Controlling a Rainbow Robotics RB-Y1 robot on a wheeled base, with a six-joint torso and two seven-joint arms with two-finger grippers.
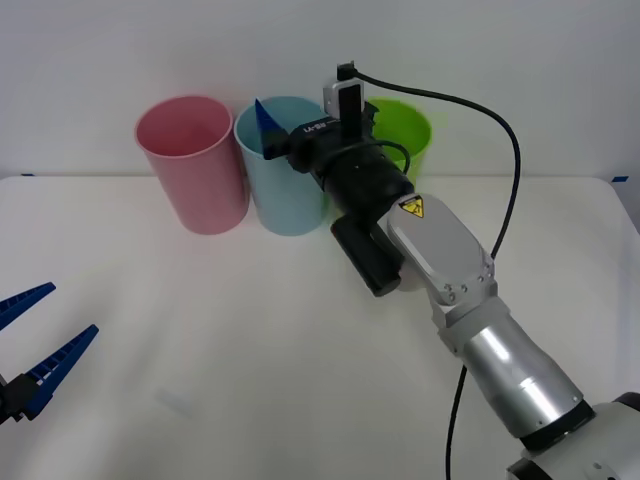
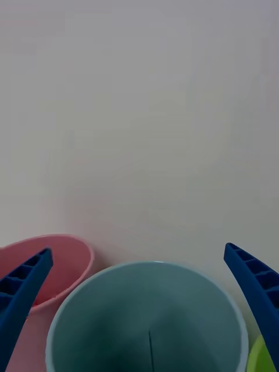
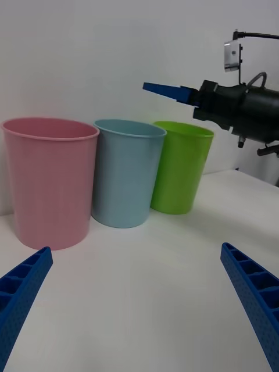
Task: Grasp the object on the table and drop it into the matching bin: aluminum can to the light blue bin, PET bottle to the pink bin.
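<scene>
Pale blue plastic sits right under my right gripper, whose fingers are spread wide with nothing between them, over the mouth of the light blue bin at upper centre of the front view. I cannot make out the can inside or on the table. My worry is pulling back low and catching the rim, toppling the bin into the pink bin; my left gripper waits wide at lower left.

Back row: pink bin, blue bin, green bin touching side by side.
Over blue bin: right tool, fingers spread.
Front table: open.
</scene>
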